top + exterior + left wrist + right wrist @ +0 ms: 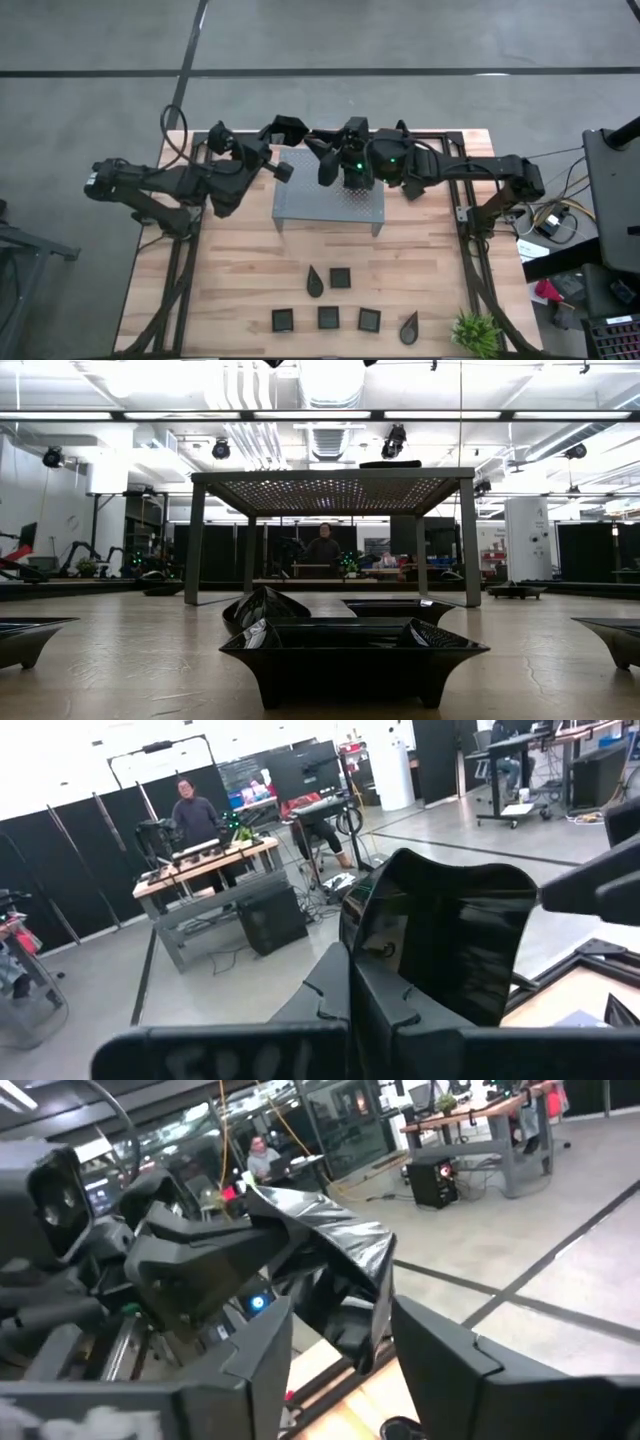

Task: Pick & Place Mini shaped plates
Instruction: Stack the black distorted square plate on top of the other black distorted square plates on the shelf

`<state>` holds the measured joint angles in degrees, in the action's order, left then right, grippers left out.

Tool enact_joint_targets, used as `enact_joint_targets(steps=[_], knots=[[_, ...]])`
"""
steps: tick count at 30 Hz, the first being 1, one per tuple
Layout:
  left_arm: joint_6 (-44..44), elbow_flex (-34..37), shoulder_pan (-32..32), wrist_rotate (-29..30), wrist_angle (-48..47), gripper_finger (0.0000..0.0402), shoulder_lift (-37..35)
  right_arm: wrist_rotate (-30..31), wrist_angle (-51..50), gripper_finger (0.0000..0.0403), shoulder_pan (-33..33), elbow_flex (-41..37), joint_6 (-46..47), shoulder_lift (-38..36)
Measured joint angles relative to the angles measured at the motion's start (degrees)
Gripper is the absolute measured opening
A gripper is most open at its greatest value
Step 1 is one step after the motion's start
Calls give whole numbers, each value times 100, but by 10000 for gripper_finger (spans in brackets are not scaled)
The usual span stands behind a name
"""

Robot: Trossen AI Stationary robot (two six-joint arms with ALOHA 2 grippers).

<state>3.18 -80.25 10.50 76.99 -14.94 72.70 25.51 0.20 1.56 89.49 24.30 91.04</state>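
Two grippers meet above the far side of the rack. Left gripper is closed on a black plate, held in the air. Right gripper has fingers apart, w/ the plate's edge between them. Six more plates lie on the near table.

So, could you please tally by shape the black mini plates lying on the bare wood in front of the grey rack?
Square plates: 4
Teardrop plates: 2
Total: 6
Not counted: 1 held plate, gripped off the table in the left hand.
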Motion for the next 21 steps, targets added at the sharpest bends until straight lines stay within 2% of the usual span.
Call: enact_joint_targets(steps=[5,8,14,18,21], knots=[[145,0,4,0,60,0,-94,49,-3,183,7,-4,185,23],[153,-1,4,0,100,0,-195,245,-3,181,7,-4,209,51],[161,-2,11,-6,136,0,-265,269,40,172,9,-7,211,128],[138,-2,9,-393,336,0,-180,271,136,172,11,28,211,211],[354,-2,11,-410,485,0,-102,327,129,174,30,20,299,221]])
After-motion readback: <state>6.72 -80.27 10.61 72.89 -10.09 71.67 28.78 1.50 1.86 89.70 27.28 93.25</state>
